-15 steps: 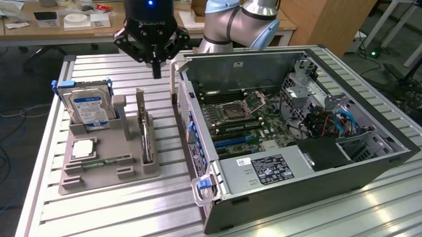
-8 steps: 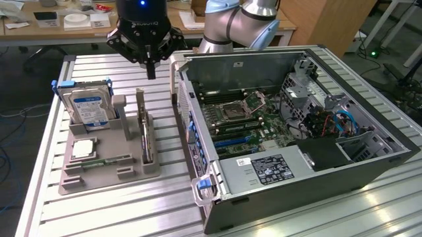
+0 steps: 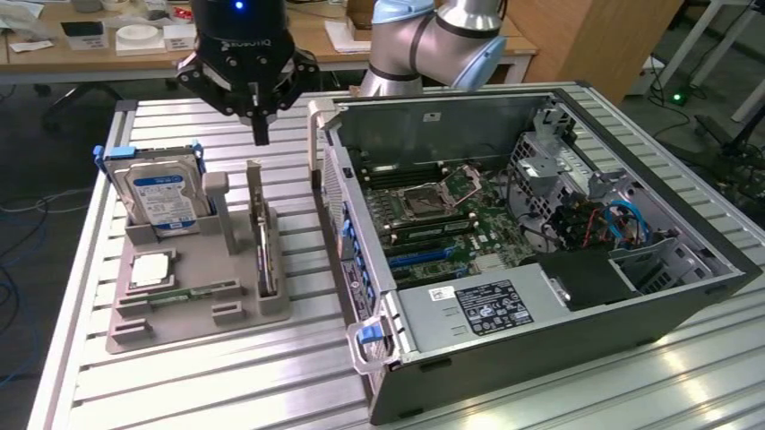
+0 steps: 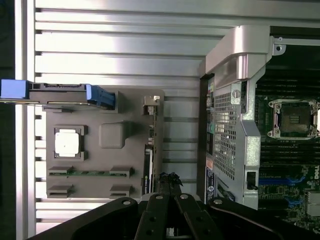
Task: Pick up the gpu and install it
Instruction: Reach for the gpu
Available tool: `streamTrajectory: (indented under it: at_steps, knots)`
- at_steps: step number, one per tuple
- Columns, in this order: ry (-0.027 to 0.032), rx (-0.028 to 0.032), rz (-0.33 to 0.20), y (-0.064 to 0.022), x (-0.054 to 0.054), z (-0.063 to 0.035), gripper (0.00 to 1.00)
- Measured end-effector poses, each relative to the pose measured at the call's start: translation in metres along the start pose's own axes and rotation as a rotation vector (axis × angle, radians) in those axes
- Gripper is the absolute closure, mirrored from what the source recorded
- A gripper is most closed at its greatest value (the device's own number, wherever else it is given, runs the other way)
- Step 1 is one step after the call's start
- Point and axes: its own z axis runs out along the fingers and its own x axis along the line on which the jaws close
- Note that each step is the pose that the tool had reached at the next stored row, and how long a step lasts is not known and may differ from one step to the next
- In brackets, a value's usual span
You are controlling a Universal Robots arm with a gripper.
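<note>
The gpu [image 3: 261,240] stands on edge in a slot of the grey parts holder [image 3: 179,318], a thin dark card with a pale bracket at its far end. In the wrist view the gpu [image 4: 149,159] appears edge-on as a narrow strip. My gripper [image 3: 260,134] hangs above the card's far end, apart from it, its two fingers pressed together and holding nothing. The shut gripper [image 4: 169,178] sits just beside the card's edge in the wrist view. The open computer case [image 3: 669,278] lies to the exterior view's right, its motherboard [image 3: 449,224] exposed.
On the holder also stand a blue-labelled hard drive [image 3: 165,197], a square processor [image 3: 152,269] and a slim green memory stick [image 3: 192,293]. The slatted metal table [image 3: 215,385] has free room in front. Desks with clutter stand behind.
</note>
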Motion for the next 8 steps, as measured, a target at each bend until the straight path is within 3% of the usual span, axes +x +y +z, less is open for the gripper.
streamTrajectory:
  at_steps: [8]
  knots:
    - [0.0000, 0.0000, 0.000, 0.0000, 0.014, -0.0001, 0.89]
